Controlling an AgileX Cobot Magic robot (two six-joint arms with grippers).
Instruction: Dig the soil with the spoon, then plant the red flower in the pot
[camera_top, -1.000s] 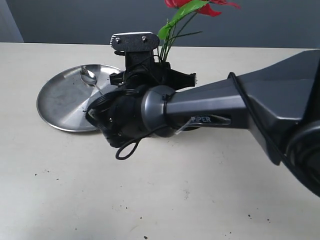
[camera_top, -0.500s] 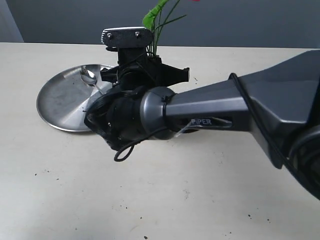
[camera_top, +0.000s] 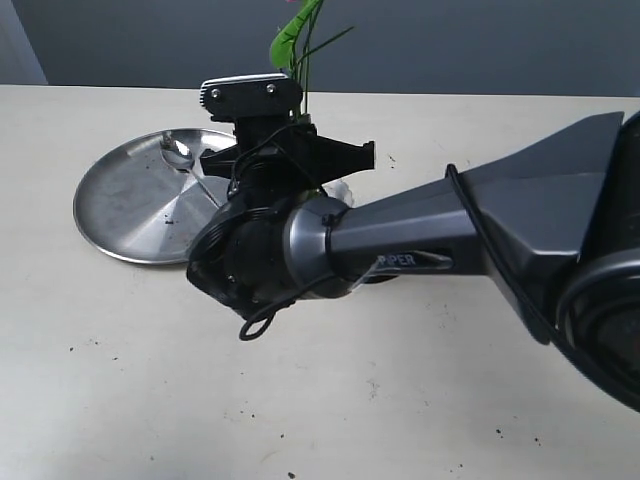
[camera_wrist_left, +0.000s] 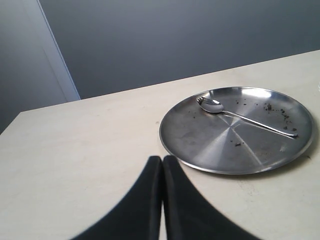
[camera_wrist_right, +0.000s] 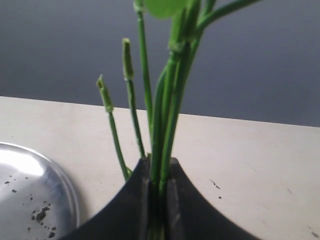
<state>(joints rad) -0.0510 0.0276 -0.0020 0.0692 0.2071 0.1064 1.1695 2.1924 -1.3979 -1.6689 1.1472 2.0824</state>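
Red flower (camera_top: 295, 25) stems and a green leaf are seen sticking up behind the right arm (camera_top: 420, 235), near the plate (camera_top: 115, 215). From the left wrist, the left gripper (camera_wrist_left: 162, 160) is seen shut tight with nothing in it, and the spoon (camera_wrist_left: 240, 118) is laid on the plate. From the right wrist, the stems are squeezed upright between the closed jaws of the right gripper (camera_wrist_right: 159, 170).

red flower (camera_top: 290, 30): blooms cut off at the top — only leaf and stems show
pot: hidden behind the right arm (camera_top: 420, 235)
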